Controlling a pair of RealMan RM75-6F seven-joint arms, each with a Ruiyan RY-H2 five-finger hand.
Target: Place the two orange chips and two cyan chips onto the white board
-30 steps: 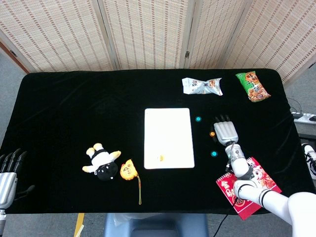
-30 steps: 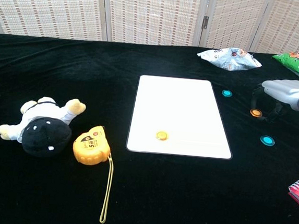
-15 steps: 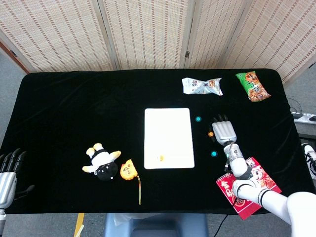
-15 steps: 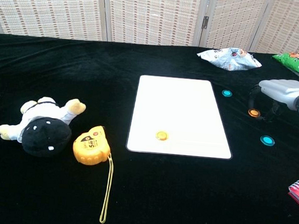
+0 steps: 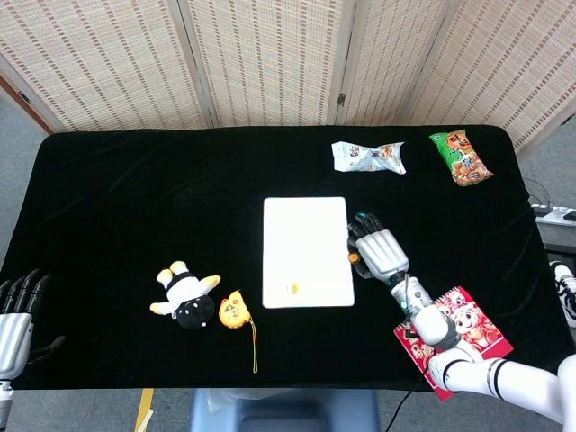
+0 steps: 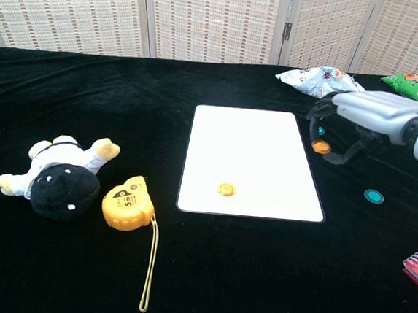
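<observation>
One orange chip [image 6: 226, 190] is lying on the white board [image 6: 250, 149], near its front edge. A second orange chip [image 6: 320, 146] is sitting pinched in the fingers [image 6: 339, 155] of the right hand [image 6: 366, 115], just beside the board's right edge (whether it is touching the table [image 6: 184, 271] cannot be told). One cyan chip [image 6: 372, 196] is lying on the table further right; another cyan chip [image 6: 320, 130] is peeking from behind the hand. The left hand [image 5: 16, 317] is hanging at the table's left edge, fingers apart, holding nothing.
</observation>
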